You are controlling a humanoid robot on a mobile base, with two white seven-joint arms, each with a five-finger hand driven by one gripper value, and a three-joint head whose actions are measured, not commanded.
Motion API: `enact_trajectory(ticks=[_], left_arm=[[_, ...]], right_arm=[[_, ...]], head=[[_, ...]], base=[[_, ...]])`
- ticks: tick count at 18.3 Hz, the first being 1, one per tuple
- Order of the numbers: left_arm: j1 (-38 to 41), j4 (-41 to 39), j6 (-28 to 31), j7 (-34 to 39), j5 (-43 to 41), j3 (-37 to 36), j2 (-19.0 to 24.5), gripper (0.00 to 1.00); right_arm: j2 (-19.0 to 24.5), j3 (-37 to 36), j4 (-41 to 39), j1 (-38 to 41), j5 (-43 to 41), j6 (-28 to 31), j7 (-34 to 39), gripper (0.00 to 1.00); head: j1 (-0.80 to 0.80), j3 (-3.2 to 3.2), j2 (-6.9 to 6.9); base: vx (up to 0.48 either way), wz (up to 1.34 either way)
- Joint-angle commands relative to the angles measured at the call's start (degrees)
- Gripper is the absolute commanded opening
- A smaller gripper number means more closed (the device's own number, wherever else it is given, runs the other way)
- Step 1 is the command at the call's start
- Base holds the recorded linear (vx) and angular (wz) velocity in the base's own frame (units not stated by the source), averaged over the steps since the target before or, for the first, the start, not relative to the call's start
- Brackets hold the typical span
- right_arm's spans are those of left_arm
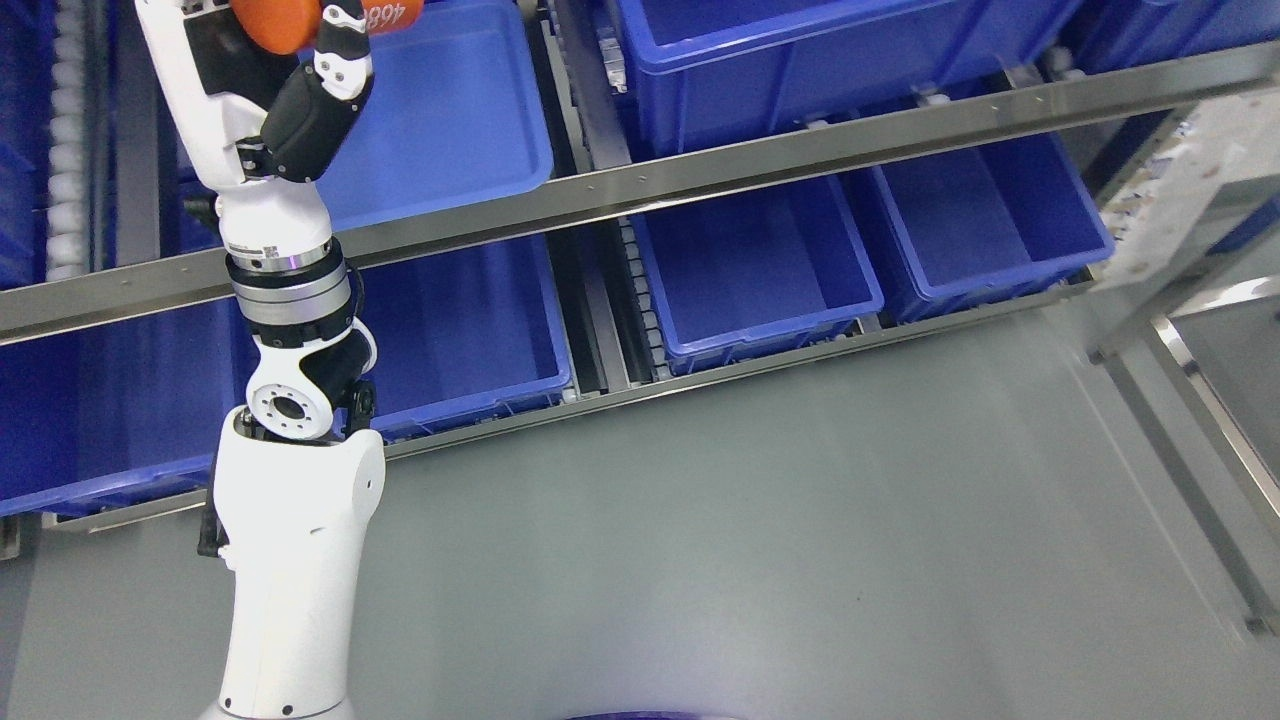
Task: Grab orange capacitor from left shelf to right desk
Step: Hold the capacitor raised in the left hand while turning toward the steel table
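Observation:
My left arm rises from the bottom left to the top edge of the head view. Its hand [300,60] is curled around an orange capacitor [285,22], a cylinder with white print on its side, cut off by the top of the picture. A black-and-white thumb [342,50] lies across its front. The hand and capacitor hang in front of the upper blue bin [460,140] on the shelf. A speckled light surface shows at the far right edge.
A steel shelf rail [700,175] runs diagonally across the view. Blue bins [750,270] sit in rows above and below it. Grey floor [750,530] fills the lower half. A steel frame [1210,400] stands at the right.

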Motion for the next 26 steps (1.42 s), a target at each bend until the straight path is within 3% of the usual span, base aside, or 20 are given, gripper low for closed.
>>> enact_trajectory(ticks=[1,14,26], left_arm=[[0.0,-0.5,1.6,0.1,3.9,-3.5,1.0,0.01],[-1.5,2.6,1.9,0.0,8.5,-4.6,1.0,0.01],[-2.7,4.1,2.5,0.0,10.2,-6.3,1.0,0.01]], right_arm=[[-1.0,-0.7,-1.0,1.1,0.3,0.2,0.0,1.0],[-1.0,-0.7,-1.0,1.1,0.3,0.2,0.0,1.0],[-1.0,-0.7,-1.0,1.1,0.3,0.2,0.0,1.0]], head=[[0.0,0.0,0.0],[0.0,0.0,0.0],[0.0,0.03,0.03]], base=[[-0.152,-0.52],[-0.078,-0.67],[0.114,-0.56]])
